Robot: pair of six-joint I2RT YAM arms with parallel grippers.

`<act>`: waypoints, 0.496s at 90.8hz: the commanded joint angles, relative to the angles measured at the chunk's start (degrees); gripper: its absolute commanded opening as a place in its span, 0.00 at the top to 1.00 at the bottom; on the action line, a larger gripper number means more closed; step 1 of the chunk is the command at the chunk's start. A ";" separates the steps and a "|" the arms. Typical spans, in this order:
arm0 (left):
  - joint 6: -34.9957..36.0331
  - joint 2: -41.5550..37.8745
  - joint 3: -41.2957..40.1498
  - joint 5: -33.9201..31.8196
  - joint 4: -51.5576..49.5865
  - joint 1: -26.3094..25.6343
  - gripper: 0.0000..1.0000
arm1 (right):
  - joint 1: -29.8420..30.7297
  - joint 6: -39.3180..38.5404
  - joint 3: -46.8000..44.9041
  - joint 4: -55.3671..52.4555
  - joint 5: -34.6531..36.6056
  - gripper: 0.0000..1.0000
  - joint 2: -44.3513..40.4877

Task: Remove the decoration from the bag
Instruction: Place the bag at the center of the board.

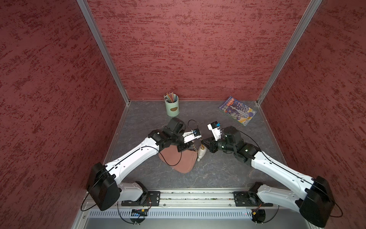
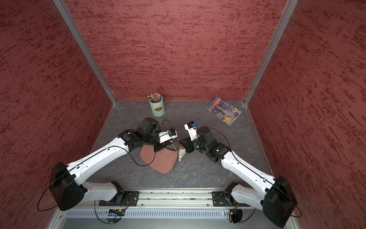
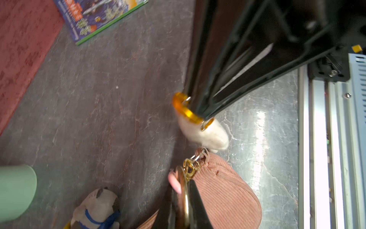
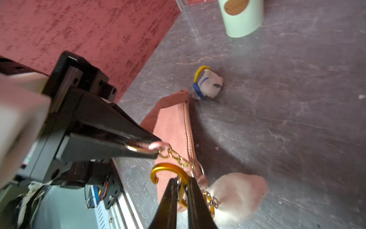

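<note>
Reaching in low from the near corners, both arms bend inward and meet over the middle of the dark grey stone-look table. The left gripper is pinched tight on the gold ring at the far end of the dusty-pink ribbed crescent bag, which hangs over mid-table. The right gripper, angled down and leftward, is clamped narrowly on the orange-gold carabiner clip of the white fluffy plush decoration, just right of the bag.
</note>
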 commanded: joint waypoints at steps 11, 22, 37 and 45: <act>-10.78 12.17 3.88 -2.78 11.09 5.47 1.00 | -3.85 6.69 10.18 -5.38 13.07 0.86 15.63; -14.69 19.47 7.08 -4.06 13.61 7.33 1.00 | -7.08 9.34 19.21 -10.02 16.51 0.86 28.01; -19.01 24.05 7.90 -4.71 16.57 9.43 1.00 | -9.32 9.54 29.29 -11.30 17.82 0.85 40.02; -19.79 25.27 8.19 -4.59 17.37 9.91 1.00 | -9.87 7.64 34.38 -13.34 18.76 0.83 45.06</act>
